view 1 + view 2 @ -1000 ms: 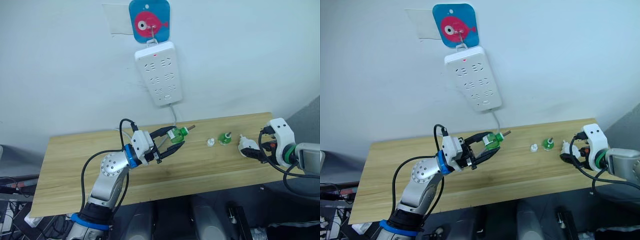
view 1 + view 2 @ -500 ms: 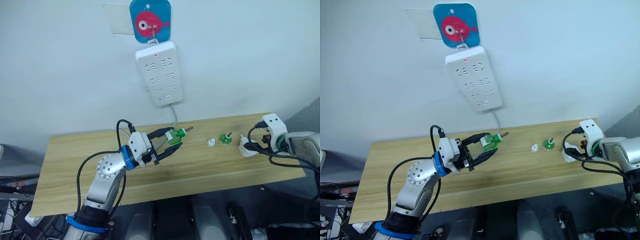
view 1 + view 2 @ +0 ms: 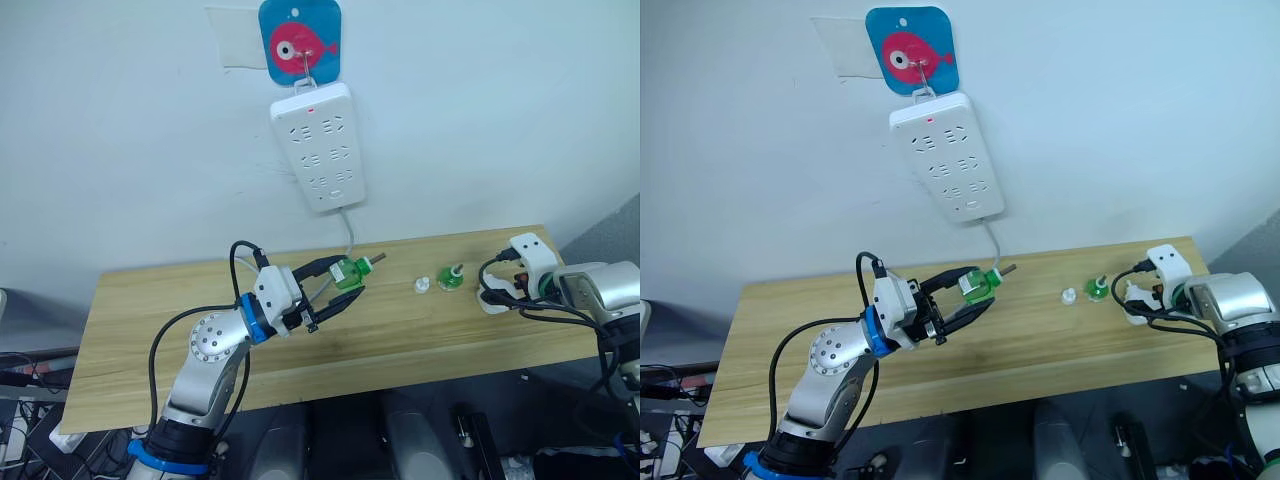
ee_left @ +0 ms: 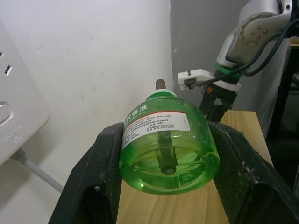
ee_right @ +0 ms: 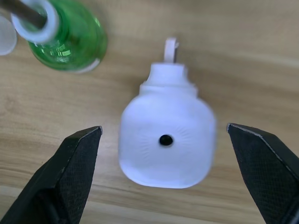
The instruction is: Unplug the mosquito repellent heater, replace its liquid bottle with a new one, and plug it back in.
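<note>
A green bottle [image 4: 164, 143] is clamped between the fingers of the left tool [image 3: 335, 285], held above the wooden surface [image 3: 400, 330]. The white heater [image 5: 167, 138] lies on the surface near its right end, framed by the wide-open, empty right tool [image 5: 168, 172]. A second green bottle [image 5: 65, 39] stands just beside the heater

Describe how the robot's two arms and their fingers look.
Both arms are silver-grey metal with loose black cables. The left arm has blue rings at wrist and base. Each white wrist block carries two black fingers, broad, tapering and finely textured.
</note>
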`<action>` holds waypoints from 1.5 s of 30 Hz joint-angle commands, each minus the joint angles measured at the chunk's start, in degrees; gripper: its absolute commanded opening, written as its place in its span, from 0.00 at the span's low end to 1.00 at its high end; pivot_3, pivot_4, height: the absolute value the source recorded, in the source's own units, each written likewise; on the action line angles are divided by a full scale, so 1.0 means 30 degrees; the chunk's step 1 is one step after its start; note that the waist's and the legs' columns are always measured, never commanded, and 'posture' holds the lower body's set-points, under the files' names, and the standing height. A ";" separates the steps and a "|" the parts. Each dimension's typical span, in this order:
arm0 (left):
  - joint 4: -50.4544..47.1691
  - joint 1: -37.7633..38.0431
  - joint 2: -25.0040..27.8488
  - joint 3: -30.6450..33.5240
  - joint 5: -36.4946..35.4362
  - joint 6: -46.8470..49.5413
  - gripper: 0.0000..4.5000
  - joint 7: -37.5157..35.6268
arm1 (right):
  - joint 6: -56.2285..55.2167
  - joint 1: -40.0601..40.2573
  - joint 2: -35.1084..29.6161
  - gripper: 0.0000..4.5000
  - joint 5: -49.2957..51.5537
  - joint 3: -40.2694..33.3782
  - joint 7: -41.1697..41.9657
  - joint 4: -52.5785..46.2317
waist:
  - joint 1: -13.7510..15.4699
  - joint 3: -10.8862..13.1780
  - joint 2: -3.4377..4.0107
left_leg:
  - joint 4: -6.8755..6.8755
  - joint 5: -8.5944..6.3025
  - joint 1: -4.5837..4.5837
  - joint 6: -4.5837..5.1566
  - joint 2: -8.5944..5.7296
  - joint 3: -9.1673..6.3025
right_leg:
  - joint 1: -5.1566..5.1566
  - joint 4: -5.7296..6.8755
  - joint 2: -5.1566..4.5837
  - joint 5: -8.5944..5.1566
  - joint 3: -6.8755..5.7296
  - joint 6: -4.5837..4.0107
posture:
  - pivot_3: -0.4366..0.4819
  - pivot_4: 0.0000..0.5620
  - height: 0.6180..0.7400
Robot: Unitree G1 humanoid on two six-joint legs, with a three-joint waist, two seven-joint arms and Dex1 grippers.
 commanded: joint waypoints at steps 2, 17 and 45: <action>-0.0941 0.0193 0.0044 -0.0126 0.0023 -0.0007 0.50 0.0118 | -0.1401 -0.0891 0.0359 1.00 -0.1419 -0.0202 0.0543 0.1612 | 0.0000 0.0000 0.0000 | 0.0002 0.0000 0.0001 0.0000 -0.0007 0.0005 | 0.0000 0.0001 0.0001 0.0000 0.0002 0.0000 | 0.35 0.54 1.00; -0.1265 0.0593 0.0625 -0.0466 0.0388 -0.0393 0.50 -0.0621 | -0.2495 -0.2059 0.1486 1.00 -0.3594 -0.0494 0.2651 0.5248 | 0.0007 0.0003 0.0003 | -0.0007 0.0000 0.0007 -0.0001 -0.0003 -0.0002 | 0.0001 -0.0002 -0.0017 0.0001 0.0001 -0.0001 | 0.36 0.53 1.00; -0.2140 0.1216 0.1521 -0.0126 -0.1910 -0.0662 0.50 -0.3074 | 0.8452 0.2695 -0.4994 0.65 0.6067 -0.6210 1.3123 -0.3582 | 0.0072 0.0009 0.0025 | -0.0018 -0.0003 0.0006 0.0002 0.0029 -0.0033 | 0.0016 -0.0029 -0.0025 -0.0002 -0.0026 -0.0010 | 0.34 0.51 1.00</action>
